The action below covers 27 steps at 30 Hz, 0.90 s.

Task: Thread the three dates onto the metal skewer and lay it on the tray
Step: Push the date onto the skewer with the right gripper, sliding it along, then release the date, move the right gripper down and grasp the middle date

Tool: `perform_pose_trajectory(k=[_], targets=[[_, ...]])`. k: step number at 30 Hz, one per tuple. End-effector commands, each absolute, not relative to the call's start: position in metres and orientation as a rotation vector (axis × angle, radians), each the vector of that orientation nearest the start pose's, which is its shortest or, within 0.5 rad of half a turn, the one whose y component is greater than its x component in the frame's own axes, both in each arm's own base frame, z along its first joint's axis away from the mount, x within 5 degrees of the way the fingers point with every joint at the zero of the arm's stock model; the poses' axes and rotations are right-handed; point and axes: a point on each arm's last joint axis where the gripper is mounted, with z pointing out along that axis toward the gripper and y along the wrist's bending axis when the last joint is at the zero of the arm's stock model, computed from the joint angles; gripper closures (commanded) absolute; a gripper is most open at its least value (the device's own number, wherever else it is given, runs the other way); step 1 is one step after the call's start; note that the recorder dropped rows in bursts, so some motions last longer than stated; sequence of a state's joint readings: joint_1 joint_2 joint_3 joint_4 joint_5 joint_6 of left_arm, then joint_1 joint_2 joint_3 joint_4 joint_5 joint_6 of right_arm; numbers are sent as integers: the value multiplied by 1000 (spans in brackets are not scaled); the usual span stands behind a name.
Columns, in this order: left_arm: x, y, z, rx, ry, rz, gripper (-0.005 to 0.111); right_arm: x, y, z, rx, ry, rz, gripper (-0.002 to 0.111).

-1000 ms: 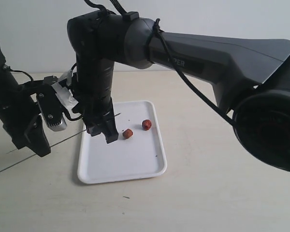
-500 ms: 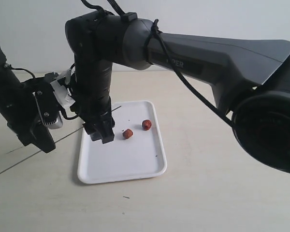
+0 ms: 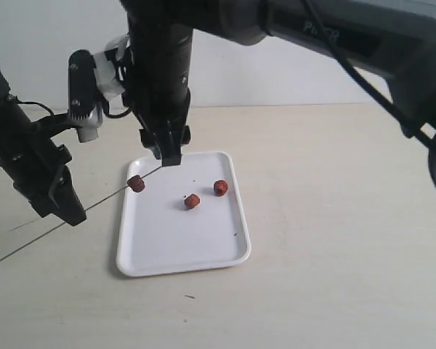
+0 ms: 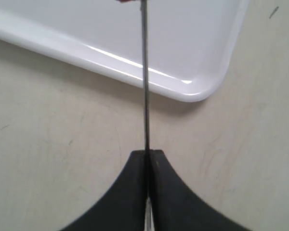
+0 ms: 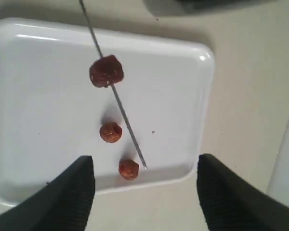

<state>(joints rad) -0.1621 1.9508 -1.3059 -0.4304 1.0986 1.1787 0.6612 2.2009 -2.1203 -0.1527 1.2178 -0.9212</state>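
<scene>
My left gripper is shut on the thin metal skewer, which slants up over the left rim of the white tray. One reddish-brown date sits threaded on the skewer, above the tray's left edge. Two more dates lie loose on the tray. My right gripper hangs open above the tray's far left part, holding nothing. The right wrist view shows the threaded date, the skewer and both loose dates. In the left wrist view the skewer runs out from the shut jaws.
The tray lies on a pale wooden tabletop with thin seam lines at the left. The big dark right arm spans the top of the exterior view. A small dark mark lies on the table in front of the tray.
My right gripper has let go of the date and risen well above the tray. The date now hangs on the skewer. The left gripper has hardly moved.
</scene>
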Motion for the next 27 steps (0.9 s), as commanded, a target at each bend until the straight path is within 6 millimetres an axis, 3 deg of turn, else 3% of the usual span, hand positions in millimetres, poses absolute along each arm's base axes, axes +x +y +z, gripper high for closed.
perform_pose_trajectory(k=[1, 5, 10, 19, 27], targets=[[356, -97, 177, 1487, 2499, -601, 107, 394, 265, 283, -1763, 2115, -231, 49], [355, -96, 177, 1498, 2504, -612, 107, 403, 251, 285, -1580, 2250, -108, 49], [352, -95, 174, 1464, 2565, -617, 107, 412, 229, 271, -1458, 2386, -78, 49], [348, -81, 167, 1390, 2761, -444, 107, 413, 222, 237, -1555, 2412, -113, 49], [342, -78, 183, 1430, 2750, -411, 107, 431, 224, 194, -1702, 2332, -243, 49]])
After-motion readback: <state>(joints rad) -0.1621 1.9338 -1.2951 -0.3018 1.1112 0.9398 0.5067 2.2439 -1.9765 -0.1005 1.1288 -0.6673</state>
